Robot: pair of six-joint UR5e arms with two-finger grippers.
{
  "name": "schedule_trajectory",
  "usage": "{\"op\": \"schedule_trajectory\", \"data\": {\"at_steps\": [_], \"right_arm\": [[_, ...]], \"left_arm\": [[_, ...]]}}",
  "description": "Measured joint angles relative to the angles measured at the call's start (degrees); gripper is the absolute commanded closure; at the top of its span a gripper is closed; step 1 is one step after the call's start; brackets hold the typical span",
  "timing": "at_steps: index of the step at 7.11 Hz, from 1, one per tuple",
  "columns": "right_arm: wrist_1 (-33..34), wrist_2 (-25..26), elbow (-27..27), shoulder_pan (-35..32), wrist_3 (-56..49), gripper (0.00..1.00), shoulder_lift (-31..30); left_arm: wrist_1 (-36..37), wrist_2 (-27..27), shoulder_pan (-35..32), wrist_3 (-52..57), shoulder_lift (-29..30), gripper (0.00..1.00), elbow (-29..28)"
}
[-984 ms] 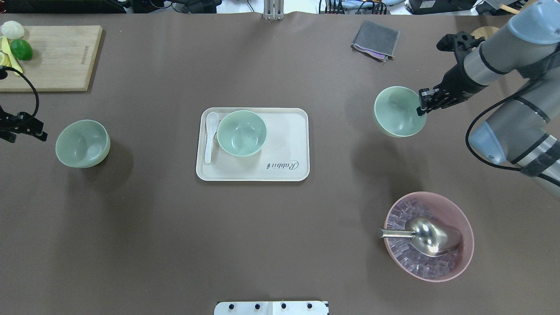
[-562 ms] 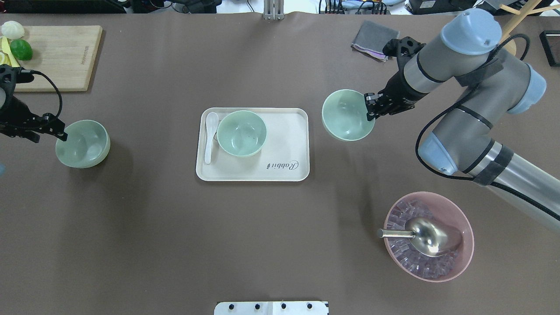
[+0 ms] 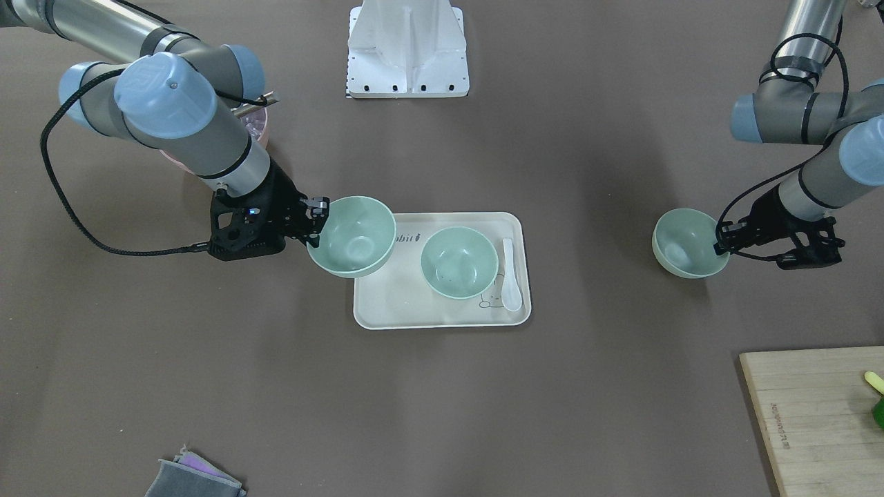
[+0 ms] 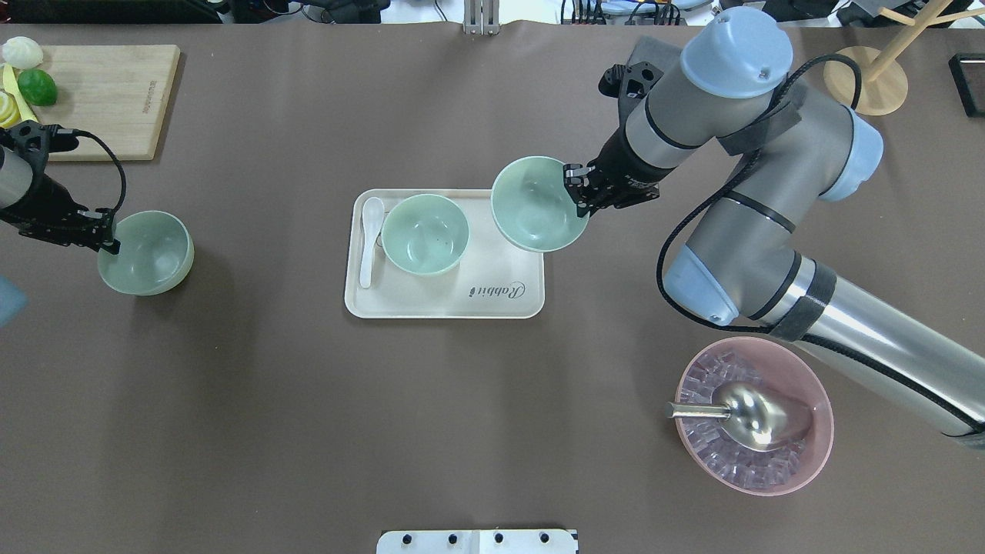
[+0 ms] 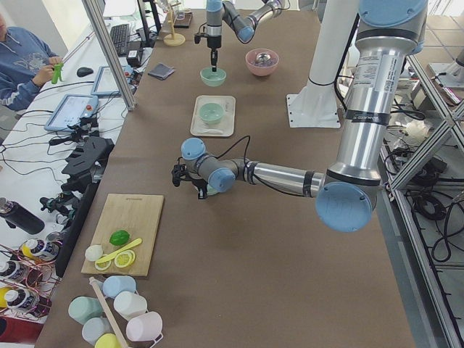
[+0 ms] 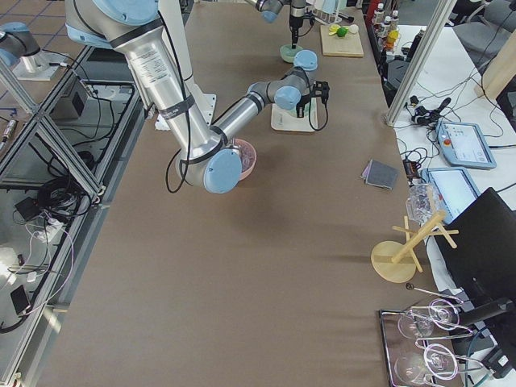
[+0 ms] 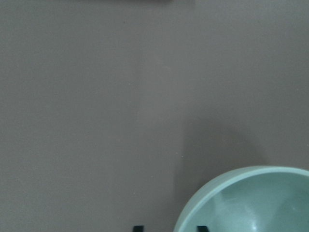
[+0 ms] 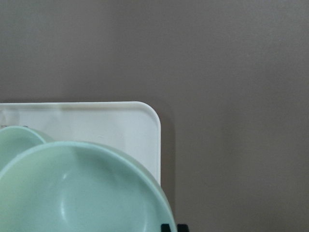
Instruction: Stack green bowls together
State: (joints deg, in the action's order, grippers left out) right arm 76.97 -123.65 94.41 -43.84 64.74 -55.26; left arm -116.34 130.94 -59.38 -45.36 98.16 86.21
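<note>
Clamps the right claw (image 4: 576, 194) on the rim of the first green bowl (image 4: 535, 204), with the two fingertips drawn nearly together over the wall in the right wrist view. Holds that bowl mouth-up and off the tabletop (image 4: 308, 423), overlapping the far right corner of the cream tray (image 4: 431, 298) as seen from overhead. Leaves it near but apart from the second green bowl (image 4: 425, 233), seated upright on the tray's left half, just beside a white spoon (image 4: 369, 240) lying along the tray's left edge. Sets the left claw (image 4: 108, 233) at the rim of the third green bowl (image 4: 146, 252), standing mouth-up on the bare tabletop well apart to the left of the tray. Has those fingers apart in the left wrist view, one tip outside the wall and one over the inside, with the rim between them; cannot tell whether either tip touches. Finds, farther out on the robot's near right, a larger pink bowl (image 4: 808, 458) of clear cubes with a metal scoop (image 4: 758, 415) lying in it, well apart from all three green bowls. Has a wooden cutting board (image 4: 108, 100) with a lime (image 4: 37, 87) at the far left corner, and a folded grey cloth (image 3: 193, 480) near the far edge on the right arm's side.
</note>
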Motion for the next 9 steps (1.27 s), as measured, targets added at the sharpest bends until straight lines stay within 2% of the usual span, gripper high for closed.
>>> {"op": "schedule_trajectory", "data": {"at_steps": [4,6,9], "right_arm": [[0.3,6.5,-1.6,5.7,9.5,1.0,6.2],[0.1,8.9,-6.9,7.3,13.6,1.0,11.4],[-0.5,9.9,-11.3,8.2,15.1,1.0,14.1]], "left_arm": [[1.2,4.9,0.0,-1.5,3.3,1.0,3.8],[2.0,7.2,-0.2,-5.7,4.2,1.0,7.8],[8.4,9.3,-1.0,-6.9,5.5,1.0,14.5]]}}
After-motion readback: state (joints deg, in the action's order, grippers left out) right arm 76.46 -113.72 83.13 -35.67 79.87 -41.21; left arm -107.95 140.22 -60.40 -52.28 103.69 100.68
